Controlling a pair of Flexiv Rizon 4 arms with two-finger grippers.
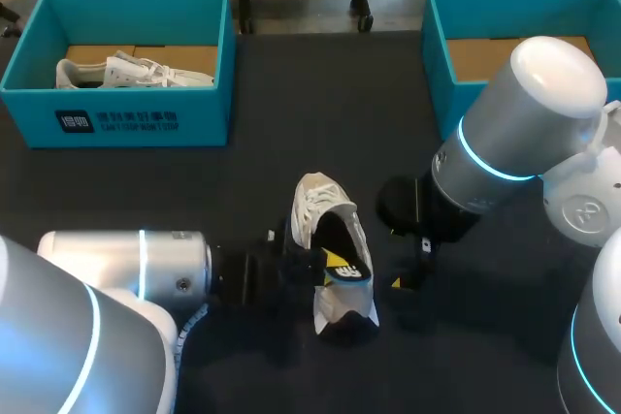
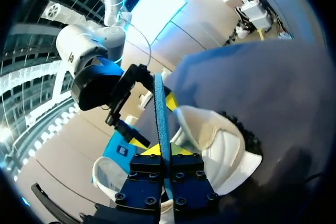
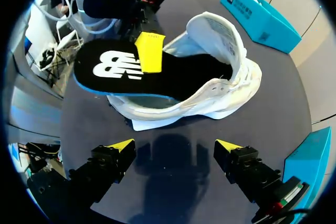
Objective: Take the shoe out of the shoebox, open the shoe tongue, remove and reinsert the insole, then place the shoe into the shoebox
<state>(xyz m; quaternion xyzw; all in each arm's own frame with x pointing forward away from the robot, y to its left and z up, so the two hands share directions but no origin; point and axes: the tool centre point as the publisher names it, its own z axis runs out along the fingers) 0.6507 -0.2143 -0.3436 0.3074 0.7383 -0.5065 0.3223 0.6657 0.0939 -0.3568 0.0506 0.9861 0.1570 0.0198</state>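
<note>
The insole (image 3: 131, 74) — thin, light, judged floppy — is clamped near its heel by the left gripper (image 2: 164, 153), while the right gripper (image 3: 176, 150) is held spread apart before the shoe (image 3: 226, 98).

The shoe (image 3: 229, 51) is white cloth, its insole (image 3: 181, 77) matt black, the table (image 3: 173, 161) dark and matt.

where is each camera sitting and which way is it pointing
Head view: fixed above and behind, looking down on the dark table; left gripper and right gripper flank the white lace-up shoe.
Left wrist view: on the left wrist, looking along its fingers, shut on the black blue-rimmed insole, seen edge-on.
Right wrist view: on the right wrist, facing the shoe; its open yellow tips show.
Shared: all three show shoe and insole.
</note>
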